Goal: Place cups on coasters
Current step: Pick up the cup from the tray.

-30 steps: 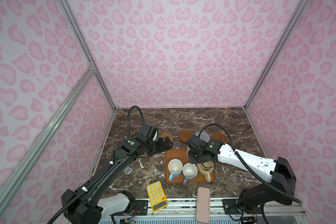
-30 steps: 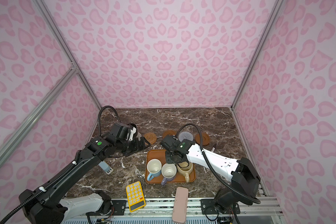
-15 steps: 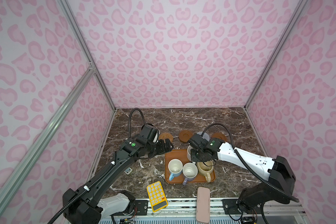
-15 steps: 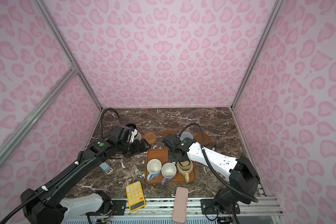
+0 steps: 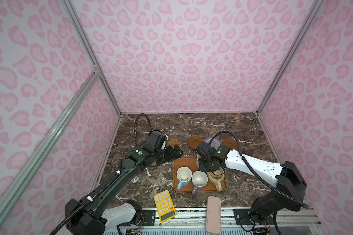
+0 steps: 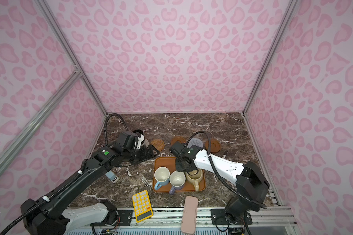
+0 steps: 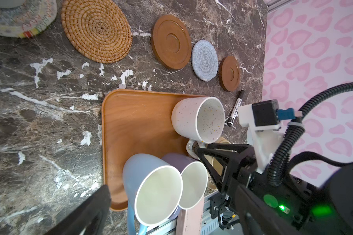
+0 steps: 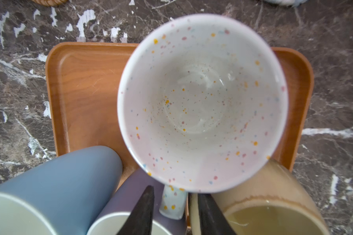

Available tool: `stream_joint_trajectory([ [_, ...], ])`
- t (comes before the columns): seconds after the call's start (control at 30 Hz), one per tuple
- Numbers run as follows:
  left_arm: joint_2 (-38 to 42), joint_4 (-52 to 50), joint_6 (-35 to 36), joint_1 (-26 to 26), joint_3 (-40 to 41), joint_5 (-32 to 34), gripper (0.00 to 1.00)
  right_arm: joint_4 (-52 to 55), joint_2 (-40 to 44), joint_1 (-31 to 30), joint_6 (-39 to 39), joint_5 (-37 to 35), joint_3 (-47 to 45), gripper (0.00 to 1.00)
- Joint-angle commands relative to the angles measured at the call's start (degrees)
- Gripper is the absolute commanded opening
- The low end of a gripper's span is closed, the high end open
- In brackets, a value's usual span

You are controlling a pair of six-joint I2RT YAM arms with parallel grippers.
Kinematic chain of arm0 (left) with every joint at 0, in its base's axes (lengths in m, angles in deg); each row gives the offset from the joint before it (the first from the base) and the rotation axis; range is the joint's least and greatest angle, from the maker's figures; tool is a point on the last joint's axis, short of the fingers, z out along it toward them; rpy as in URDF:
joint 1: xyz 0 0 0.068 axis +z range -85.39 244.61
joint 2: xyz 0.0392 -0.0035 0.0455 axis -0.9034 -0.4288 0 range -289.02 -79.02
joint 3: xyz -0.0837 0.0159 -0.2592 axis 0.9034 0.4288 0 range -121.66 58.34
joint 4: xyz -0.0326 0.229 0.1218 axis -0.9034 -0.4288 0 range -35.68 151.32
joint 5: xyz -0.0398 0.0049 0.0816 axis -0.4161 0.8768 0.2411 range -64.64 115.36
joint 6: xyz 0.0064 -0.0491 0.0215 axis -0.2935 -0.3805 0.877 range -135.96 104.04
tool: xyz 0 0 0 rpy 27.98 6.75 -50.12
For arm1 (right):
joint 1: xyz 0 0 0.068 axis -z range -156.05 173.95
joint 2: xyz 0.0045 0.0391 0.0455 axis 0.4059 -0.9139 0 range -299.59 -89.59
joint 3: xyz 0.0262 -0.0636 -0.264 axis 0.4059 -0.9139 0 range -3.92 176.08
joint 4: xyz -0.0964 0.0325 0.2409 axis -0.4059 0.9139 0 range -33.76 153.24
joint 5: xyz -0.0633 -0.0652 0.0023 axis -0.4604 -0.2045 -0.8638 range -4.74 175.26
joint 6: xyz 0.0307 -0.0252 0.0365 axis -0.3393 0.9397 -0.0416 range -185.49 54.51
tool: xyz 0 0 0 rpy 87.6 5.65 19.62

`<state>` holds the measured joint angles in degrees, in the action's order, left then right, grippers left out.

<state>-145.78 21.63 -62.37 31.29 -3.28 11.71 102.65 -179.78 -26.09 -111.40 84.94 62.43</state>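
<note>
Marble tabletop (image 5: 202, 126): dark brown, walled in pink print.
Tray (image 7: 135, 126): light-blue mug (image 5: 183, 175), lavender mug (image 5: 199, 179) and beige mug (image 5: 215, 176) in front, speckled mug (image 7: 198, 120) behind.
Right gripper (image 8: 174, 195): partly open, fingers astride the speckled mug's handle, not touching it.
Left gripper (image 5: 174, 153): wide open, empty, beside the tray.
Far row: rattan coaster (image 7: 96, 30), wooden coaster (image 7: 171, 41), grey-blue coaster (image 7: 204, 60), second wooden coaster (image 7: 229, 73).
</note>
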Motion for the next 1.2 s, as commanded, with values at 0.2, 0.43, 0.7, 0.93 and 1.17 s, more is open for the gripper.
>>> stream_joint_trajectory([
  [0.2,-0.16,1.08,-0.09,0.02,0.36,0.86,0.97,-0.99,-2.59,0.65,0.30,-0.83,1.16,0.34],
  [0.43,0.27,0.79,0.28,0.01,0.72,1.54,0.97,-1.56,-3.89,0.65,0.34,-1.42,1.37,0.33],
  [0.7,1.24,-0.25,0.54,0.01,0.98,2.71,0.97,-2.77,-4.74,0.74,0.30,-1.85,0.50,0.29],
  [0.93,1.55,-0.13,0.48,0.02,0.99,3.28,0.97,-2.00,-4.71,0.82,0.97,-4.19,0.58,0.25],
  [1.17,1.07,0.22,0.49,0.01,0.74,3.19,0.97,-2.64,-3.06,0.30,1.59,-6.07,0.13,0.10],
])
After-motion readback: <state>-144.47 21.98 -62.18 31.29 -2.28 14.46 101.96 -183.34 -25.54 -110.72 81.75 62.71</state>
